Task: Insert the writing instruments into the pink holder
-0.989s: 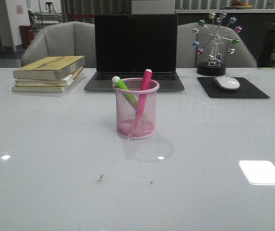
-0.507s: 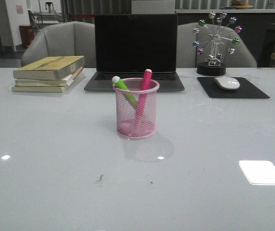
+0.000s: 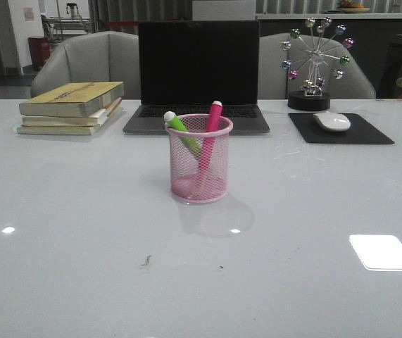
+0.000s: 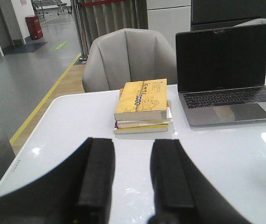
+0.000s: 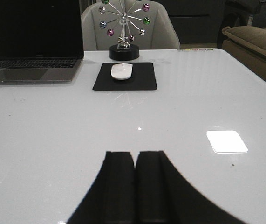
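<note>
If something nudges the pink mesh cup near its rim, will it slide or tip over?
The pink holder would probably slide on the glossy table; thin wire mesh suggests it is light. It may tip toward the back, since the pink marker and green marker lean and stick out above its rim.

Sharp frames, overhead glare on table (image 3: 81,211)
</note>
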You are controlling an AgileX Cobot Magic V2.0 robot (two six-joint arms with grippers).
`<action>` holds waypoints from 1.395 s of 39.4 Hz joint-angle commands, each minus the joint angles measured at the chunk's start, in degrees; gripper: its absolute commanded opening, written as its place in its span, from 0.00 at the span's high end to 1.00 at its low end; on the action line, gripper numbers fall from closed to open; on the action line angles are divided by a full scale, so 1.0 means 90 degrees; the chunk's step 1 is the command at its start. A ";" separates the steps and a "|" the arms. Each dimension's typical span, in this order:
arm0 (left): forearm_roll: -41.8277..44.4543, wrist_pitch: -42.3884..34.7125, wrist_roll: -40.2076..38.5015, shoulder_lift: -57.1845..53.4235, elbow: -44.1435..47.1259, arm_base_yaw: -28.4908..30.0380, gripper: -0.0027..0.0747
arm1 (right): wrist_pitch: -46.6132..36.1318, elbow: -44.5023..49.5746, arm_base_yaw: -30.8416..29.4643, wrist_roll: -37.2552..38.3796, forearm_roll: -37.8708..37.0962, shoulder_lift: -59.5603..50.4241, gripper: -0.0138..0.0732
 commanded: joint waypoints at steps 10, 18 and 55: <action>-0.0049 -0.0546 -0.0006 0.0005 -0.0188 0.0012 0.61 | -0.0527 0.0009 -0.0032 -0.0065 -0.0096 0.0066 0.81; -0.0049 -0.0562 -0.0006 0.0005 -0.0188 0.0012 0.68 | -0.0527 0.0009 -0.0032 -0.0065 -0.0096 0.0066 0.81; -0.1343 -0.0525 -0.0034 -0.0347 -0.0184 0.0037 0.85 | -0.0527 0.0009 -0.0032 -0.0065 -0.0096 0.0066 0.81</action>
